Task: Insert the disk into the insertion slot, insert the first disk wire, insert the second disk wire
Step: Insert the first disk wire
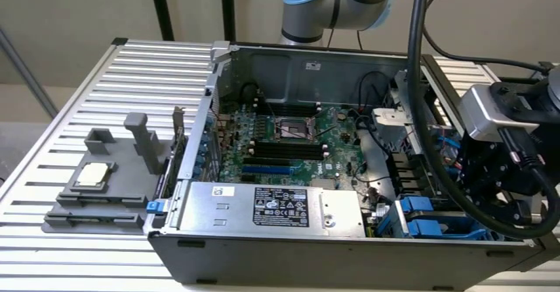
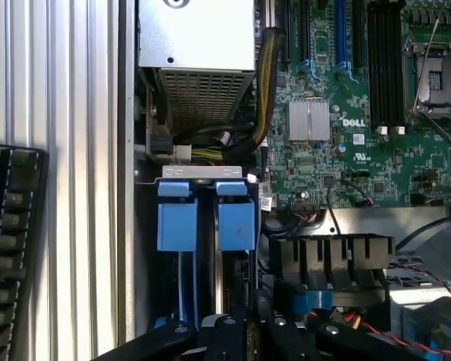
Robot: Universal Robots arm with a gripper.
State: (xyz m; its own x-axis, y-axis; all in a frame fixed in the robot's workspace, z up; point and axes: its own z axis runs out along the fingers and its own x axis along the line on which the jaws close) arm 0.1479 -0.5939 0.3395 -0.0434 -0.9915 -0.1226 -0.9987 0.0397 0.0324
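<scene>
The insertion slot [image 2: 203, 226], a drive cage with two bright blue clips side by side, sits at the case's edge beside the power supply. In the exterior view the insertion slot [image 1: 429, 218] lies at the case's near right corner. My gripper [image 2: 244, 331] hangs just off the cage's end, its black fingers [image 2: 225, 335] drawn together; I cannot tell whether anything is pinched between them. The black wrist [image 1: 503, 174] hovers over the case's right end. The disk's metal body is hidden. A light-blue plastic arm of the cage runs on from one clip.
The open case [image 1: 350, 252] lies on a slatted metal table [image 1: 131, 75]. A silver power supply [image 1: 271, 207] fills its front, with the green motherboard [image 1: 298, 141] behind. A black fan shroud [image 2: 331, 259] and red wires [image 2: 383, 331] crowd the cage. A grey fixture [image 1: 96, 200] stands at the exterior view's left.
</scene>
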